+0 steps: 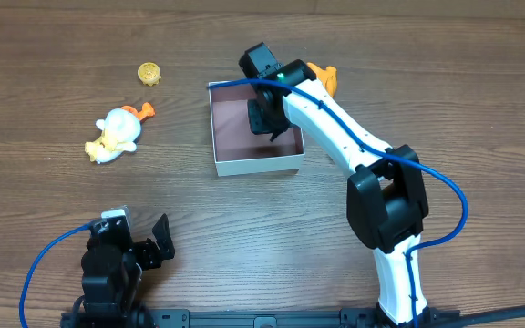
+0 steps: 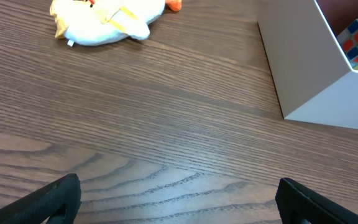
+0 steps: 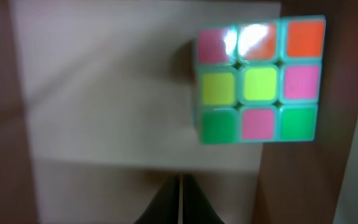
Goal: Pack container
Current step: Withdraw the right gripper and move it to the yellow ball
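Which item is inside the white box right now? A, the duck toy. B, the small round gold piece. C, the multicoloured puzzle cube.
C: the puzzle cube sits inside the container, in the upper right of the right wrist view and showing over the white wall in the left wrist view.

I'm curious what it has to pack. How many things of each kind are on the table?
White box: 1
Colour cube, inside the box: 1
White duck toy: 1
Gold round piece: 1
Orange toy, partly hidden: 1
Total: 5
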Tool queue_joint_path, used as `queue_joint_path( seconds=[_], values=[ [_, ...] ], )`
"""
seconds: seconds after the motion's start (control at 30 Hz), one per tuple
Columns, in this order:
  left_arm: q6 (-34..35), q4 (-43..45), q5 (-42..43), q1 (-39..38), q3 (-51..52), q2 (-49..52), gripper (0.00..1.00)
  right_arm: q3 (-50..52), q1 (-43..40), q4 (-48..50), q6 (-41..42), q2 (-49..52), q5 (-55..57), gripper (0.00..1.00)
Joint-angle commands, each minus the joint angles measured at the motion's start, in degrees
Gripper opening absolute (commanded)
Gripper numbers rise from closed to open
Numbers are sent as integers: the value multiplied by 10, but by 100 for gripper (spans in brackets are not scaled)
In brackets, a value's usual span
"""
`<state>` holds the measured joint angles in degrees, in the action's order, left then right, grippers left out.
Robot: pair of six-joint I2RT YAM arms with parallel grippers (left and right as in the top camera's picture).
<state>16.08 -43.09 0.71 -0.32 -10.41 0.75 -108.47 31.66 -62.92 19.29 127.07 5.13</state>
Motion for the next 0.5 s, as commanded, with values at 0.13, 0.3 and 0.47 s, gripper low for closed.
queue_joint_path(
  seconds=[0.13,0.3,0.47],
  values=[
    [-11,1,3,4,6,-5,100,26,-49,42,-1,-26,8,6],
    [-11,1,3,4,6,-5,100,26,-57,48,-17,-26,8,6],
    [-11,1,3,4,6,-5,100,27,-55,55,-17,-26,-3,6]
  ],
)
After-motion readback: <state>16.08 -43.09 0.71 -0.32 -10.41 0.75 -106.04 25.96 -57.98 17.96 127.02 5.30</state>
